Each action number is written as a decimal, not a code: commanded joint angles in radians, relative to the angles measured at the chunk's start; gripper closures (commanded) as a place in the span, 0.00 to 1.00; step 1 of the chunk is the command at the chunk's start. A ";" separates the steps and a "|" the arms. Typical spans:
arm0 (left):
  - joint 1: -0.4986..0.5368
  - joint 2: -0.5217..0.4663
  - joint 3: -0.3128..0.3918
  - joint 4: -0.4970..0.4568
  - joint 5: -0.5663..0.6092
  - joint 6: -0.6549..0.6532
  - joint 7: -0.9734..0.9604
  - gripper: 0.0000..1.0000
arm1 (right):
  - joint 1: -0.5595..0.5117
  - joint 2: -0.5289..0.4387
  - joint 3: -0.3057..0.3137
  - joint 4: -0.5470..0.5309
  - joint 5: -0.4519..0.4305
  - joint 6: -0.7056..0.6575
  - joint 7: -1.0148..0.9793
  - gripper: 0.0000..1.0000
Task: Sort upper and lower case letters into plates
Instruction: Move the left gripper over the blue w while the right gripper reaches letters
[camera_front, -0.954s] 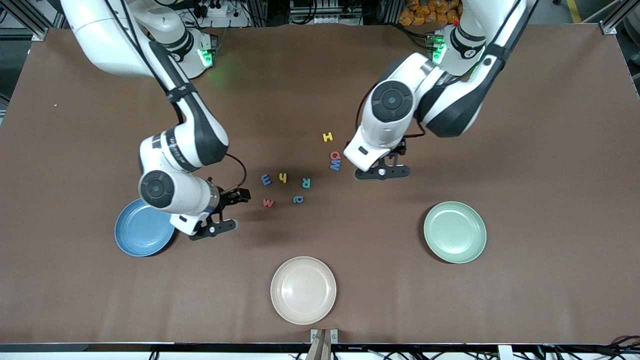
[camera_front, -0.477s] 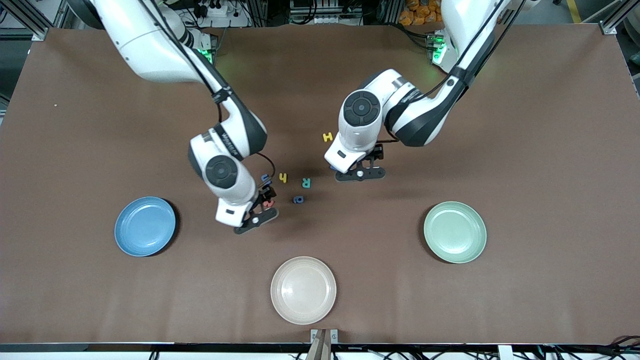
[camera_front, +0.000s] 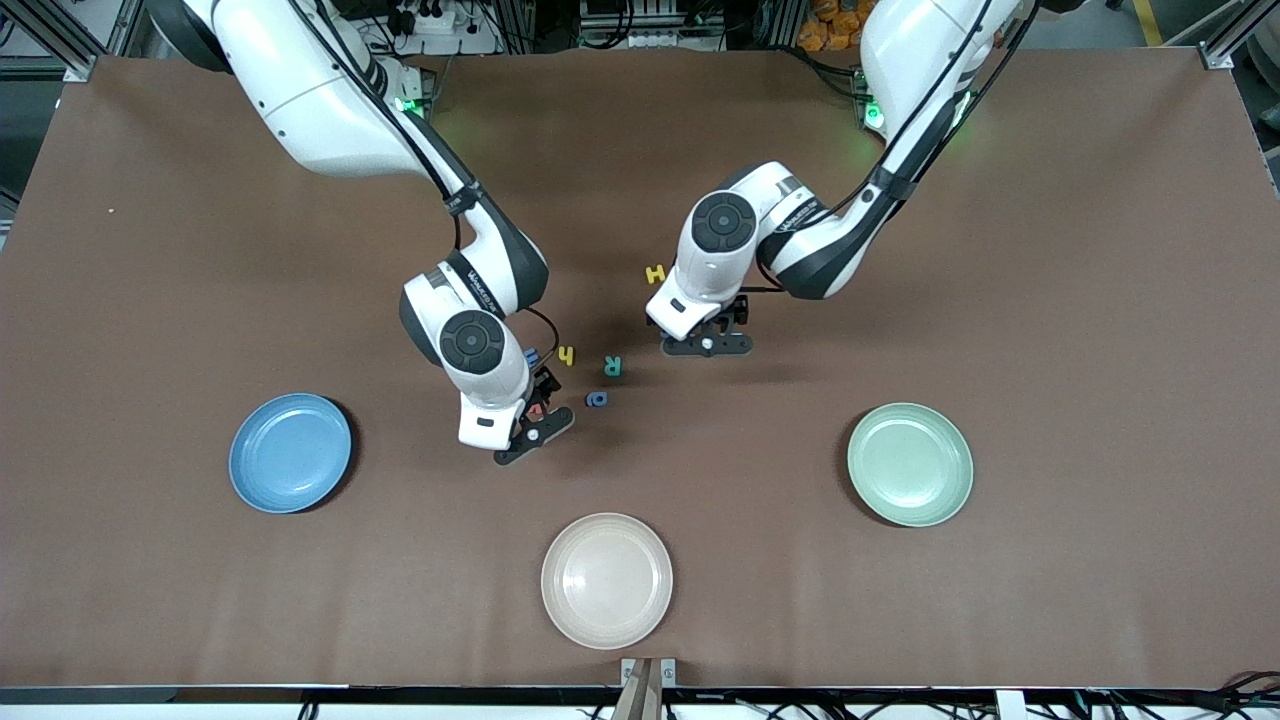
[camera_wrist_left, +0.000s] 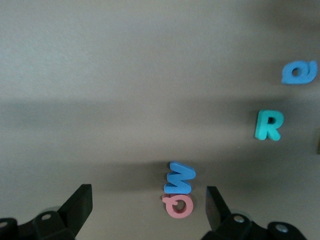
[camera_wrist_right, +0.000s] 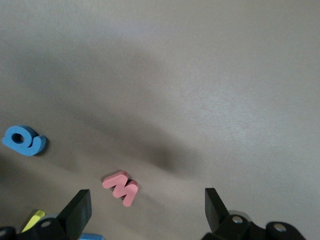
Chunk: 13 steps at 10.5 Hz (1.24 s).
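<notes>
Hiding part of the letters: right gripper (camera_front: 533, 410), spread wide and empty, over red w (camera_wrist_right: 121, 187); blue letter (camera_front: 531, 355) seemingly an E, mostly covered. Left gripper (camera_front: 705, 335), wide and empty, over blue W (camera_wrist_left: 179, 177) touching red Q (camera_wrist_left: 178, 205). Blue plate (camera_front: 290, 453), green plate (camera_front: 910, 464): nothing inside.

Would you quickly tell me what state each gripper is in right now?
Left gripper: open, holding nothing, over the red Q.
Right gripper: open, holding nothing, over the red M.
</notes>
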 joint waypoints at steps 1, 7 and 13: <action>-0.008 0.044 -0.018 0.005 0.116 0.022 -0.065 0.00 | -0.009 0.002 0.004 -0.070 -0.012 0.092 0.000 0.00; -0.030 0.113 -0.018 0.061 0.161 0.030 -0.082 0.15 | -0.023 -0.033 0.011 -0.125 -0.007 0.064 0.045 0.00; -0.050 0.147 -0.018 0.090 0.158 0.031 -0.083 0.24 | -0.001 -0.042 0.018 -0.168 -0.005 0.111 0.134 0.00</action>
